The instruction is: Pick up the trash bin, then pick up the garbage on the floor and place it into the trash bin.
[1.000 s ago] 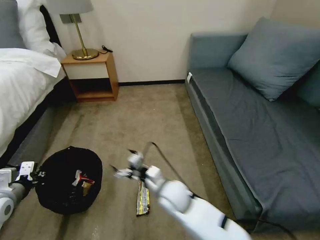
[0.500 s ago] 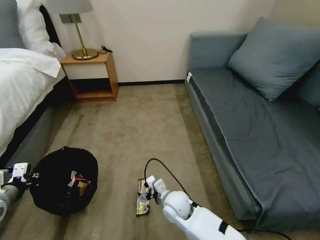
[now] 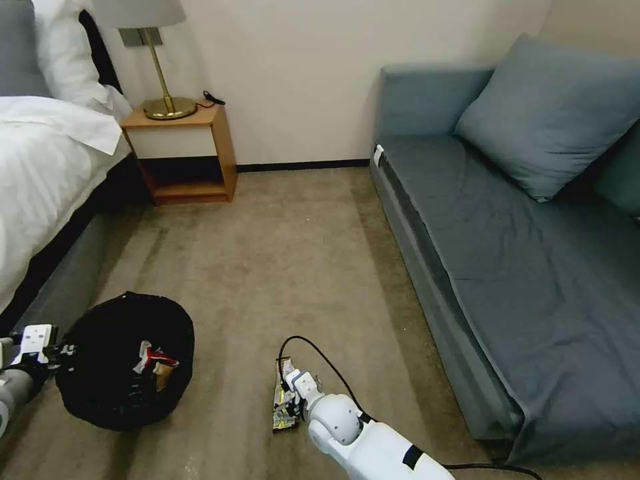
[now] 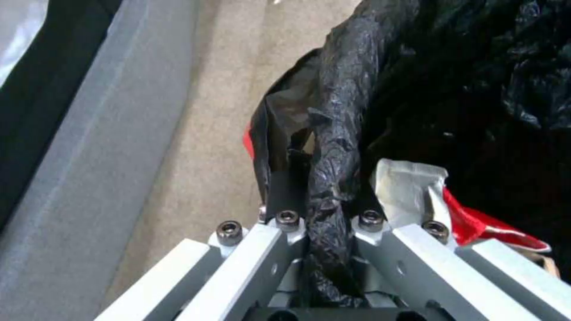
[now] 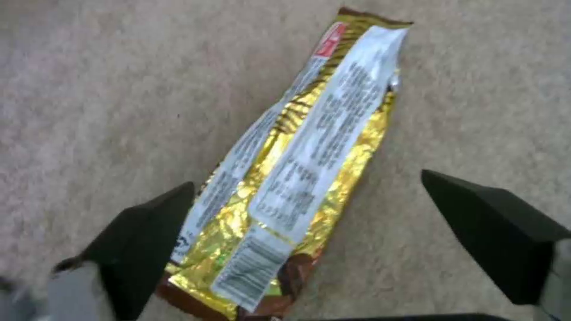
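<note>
Left gripper [image 4: 324,232] stays clamped on the trash bin [image 3: 123,360] rim at eight o'clock, while the right gripper [image 5: 309,236] has dropped over the gold wrapper [image 5: 297,178] at six o'clock, fingers [image 5: 149,236] apart, pickup apparently imminent.

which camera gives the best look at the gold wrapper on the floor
The right wrist view: the wrapper lies large and unhidden on the carpet between the open jaws of the right gripper. In the head view it is small and partly behind the arm.
</note>
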You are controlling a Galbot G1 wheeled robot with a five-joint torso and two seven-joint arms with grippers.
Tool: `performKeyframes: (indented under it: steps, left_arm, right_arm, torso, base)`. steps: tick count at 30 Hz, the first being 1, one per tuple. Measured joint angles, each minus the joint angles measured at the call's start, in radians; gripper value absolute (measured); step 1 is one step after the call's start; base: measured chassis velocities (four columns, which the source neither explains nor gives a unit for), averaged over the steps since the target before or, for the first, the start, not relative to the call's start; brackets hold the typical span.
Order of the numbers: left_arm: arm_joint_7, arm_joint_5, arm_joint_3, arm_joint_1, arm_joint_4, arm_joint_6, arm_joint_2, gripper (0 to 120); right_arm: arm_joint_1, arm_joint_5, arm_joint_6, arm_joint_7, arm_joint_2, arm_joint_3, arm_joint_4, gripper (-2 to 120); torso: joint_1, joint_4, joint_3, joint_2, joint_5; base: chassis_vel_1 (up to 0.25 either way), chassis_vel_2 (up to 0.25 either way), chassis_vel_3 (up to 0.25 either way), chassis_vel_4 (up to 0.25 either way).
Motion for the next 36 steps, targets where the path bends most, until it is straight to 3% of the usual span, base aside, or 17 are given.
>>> performKeyframes:
  steps: [18, 26, 30, 36]
  left_arm:
    - [-0.005, -0.013, -0.014, 0.003, 0.004, 0.000, 0.008, 3]
    - [-0.005, -0.013, -0.014, 0.002, 0.004, -0.001, 0.006, 3]
    - [-0.005, -0.012, -0.009, -0.004, 0.004, -0.001, 0.004, 3]
    - [-0.005, -0.011, -0.002, -0.008, 0.003, -0.001, 0.002, 3]
  right_arm:
    - [-0.001, -0.033, 0.016, -0.036, 0.050, -0.014, -0.100, 28]
    - [-0.004, -0.037, 0.029, -0.040, 0.037, -0.008, -0.082, 1]
    - [-0.009, -0.014, 0.038, -0.039, 0.023, 0.018, -0.053, 0]
    - [-0.032, 0.103, 0.039, -0.015, -0.061, 0.088, 0.138, 0]
  torso:
    - [0.000, 0.0000, 0.000, 0.000, 0.0000]
    - [0.000, 0.0000, 0.000, 0.000, 0.0000]
    - [0.000, 0.0000, 0.000, 0.000, 0.0001]
    - [0.000, 0.0000, 0.000, 0.000, 0.0003]
  base:
    - [0.000, 0.000, 0.000, 0.000]
    - [0.000, 0.000, 0.000, 0.000]
    - [0.000, 0.000, 0.000, 0.000]
    - [0.000, 0.000, 0.000, 0.000]
